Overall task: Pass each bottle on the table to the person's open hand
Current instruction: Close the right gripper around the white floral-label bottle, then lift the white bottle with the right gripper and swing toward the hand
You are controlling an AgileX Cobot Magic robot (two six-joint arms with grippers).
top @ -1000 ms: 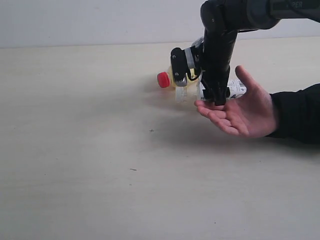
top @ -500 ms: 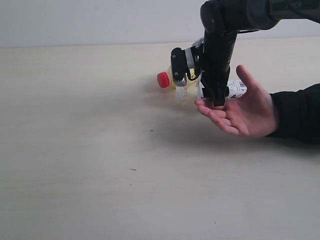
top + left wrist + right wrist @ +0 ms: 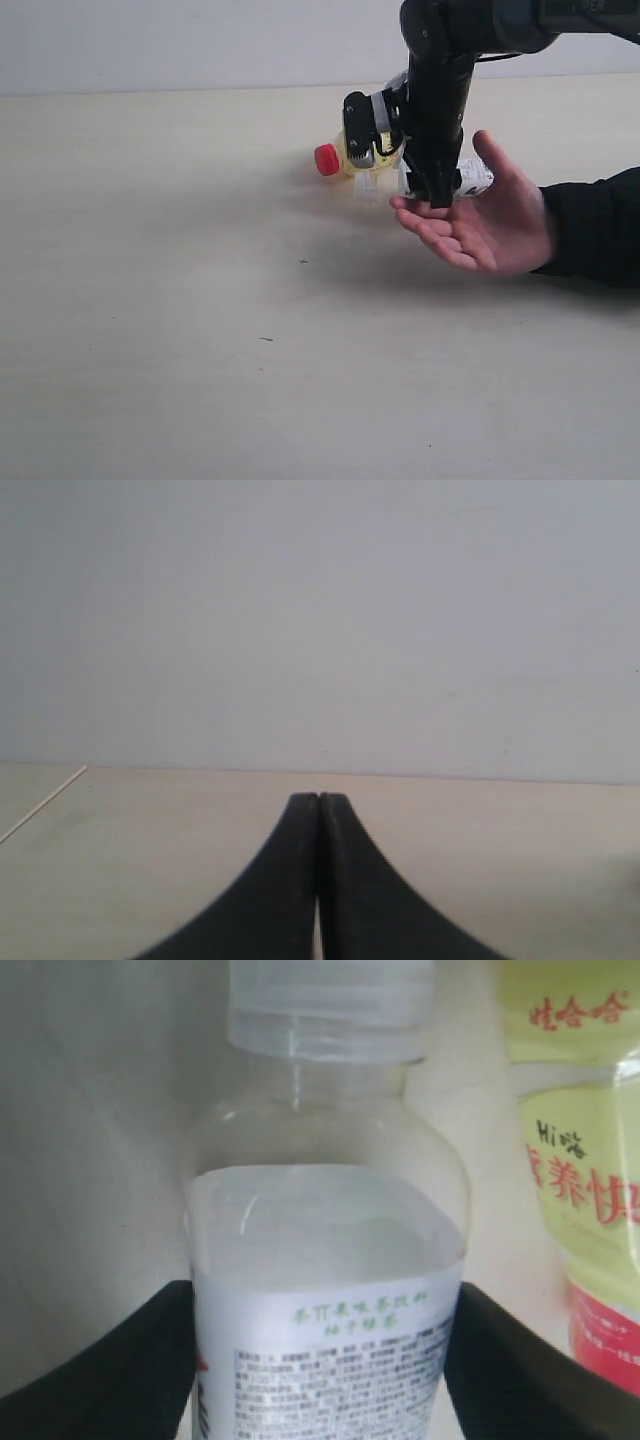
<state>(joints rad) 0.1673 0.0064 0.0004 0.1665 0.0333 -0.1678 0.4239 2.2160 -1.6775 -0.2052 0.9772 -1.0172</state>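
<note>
- the right gripper (image 3: 437, 198) holds the small clear plastic bottle with a pale cap and a white, green-lettered label (image 3: 325, 1290) sideways. its black fingers (image 3: 130, 1390) press against the label on both sides.
- in the exterior view this clear bottle sits just past the fingertips of the bare, palm-up hand with a black sleeve (image 3: 495, 228), with its base end beside the thumb. i cannot tell whether it is clear of the wide, pale beige table (image 3: 200, 330).
- the left gripper (image 3: 318, 800) is pinched together with nothing between its fingers, and none of the work shows in its view.
- risk: the grip sits on a smooth, rounded label, so the clear bottle could slide or twist out if the arm swings before it is over the palm.
- risk: the hand's fingertips lie right under the right gripper. lowering there could press on them. letting go there could tip the bottle off the fingers onto the table instead of into the palm.
- risk: the squat yellow plastic bottle with a red cap (image 3: 575, 1190) lies just beside the held one. the wrist or the held bottle's cap could nudge it and send it rolling.
- against a second ago: the right gripper's fingers have drawn in a little onto the label, and the arm with the clear bottle has barely moved. the hand and the yellow bottle have not moved.
</note>
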